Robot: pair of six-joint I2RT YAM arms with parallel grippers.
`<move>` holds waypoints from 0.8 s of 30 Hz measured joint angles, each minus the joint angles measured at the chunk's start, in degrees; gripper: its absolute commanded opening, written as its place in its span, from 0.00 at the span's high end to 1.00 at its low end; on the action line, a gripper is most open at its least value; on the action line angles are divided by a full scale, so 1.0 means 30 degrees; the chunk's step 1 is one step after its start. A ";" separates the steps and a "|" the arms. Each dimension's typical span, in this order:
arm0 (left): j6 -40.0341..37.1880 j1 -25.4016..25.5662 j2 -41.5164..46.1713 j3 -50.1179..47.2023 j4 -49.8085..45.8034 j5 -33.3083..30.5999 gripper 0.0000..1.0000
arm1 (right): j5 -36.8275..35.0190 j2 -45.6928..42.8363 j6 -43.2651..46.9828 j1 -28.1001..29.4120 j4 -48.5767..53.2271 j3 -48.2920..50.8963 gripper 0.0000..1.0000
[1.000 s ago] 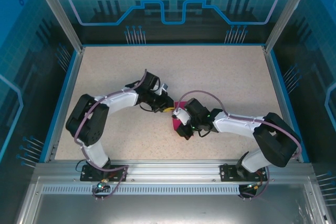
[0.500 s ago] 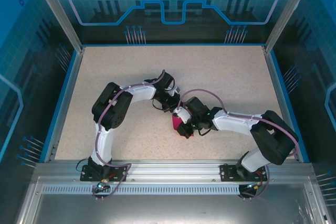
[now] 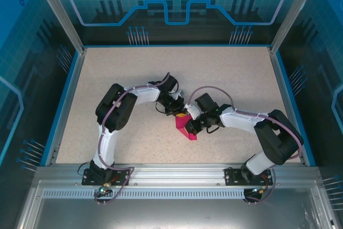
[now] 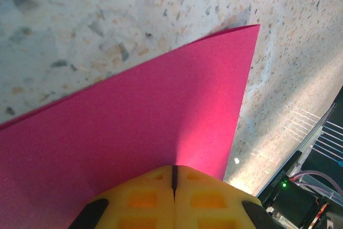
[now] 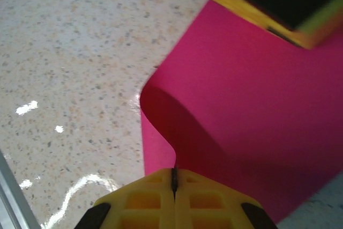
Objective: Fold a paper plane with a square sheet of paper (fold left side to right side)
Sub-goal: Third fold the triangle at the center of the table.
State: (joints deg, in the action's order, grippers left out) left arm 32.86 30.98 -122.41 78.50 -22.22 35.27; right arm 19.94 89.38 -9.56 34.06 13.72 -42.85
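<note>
My left gripper (image 4: 174, 182) was clamped tight on one edge of the square sheet of paper (image 4: 144, 127). My right gripper (image 5: 174, 178) was pinched on another edge, which curled upward. The sheet sat mid-way across the table (image 3: 230, 73), between both wrists.

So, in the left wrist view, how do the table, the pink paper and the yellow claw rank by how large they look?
1. table, the widest area.
2. pink paper.
3. left claw, smallest; it is cut by the lower edge and nearest the camera, so its real size stays unsure.
</note>
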 measured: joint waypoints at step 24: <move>-0.0015 0.0000 0.0000 0.0000 0.0000 0.0000 0.95 | -0.1523 0.1486 -0.0466 -0.1290 0.1144 -0.1486 1.00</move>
State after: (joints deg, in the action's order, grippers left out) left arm 32.82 30.98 -122.41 78.50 -22.22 35.27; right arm 15.38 93.84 -10.96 30.20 17.15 -47.31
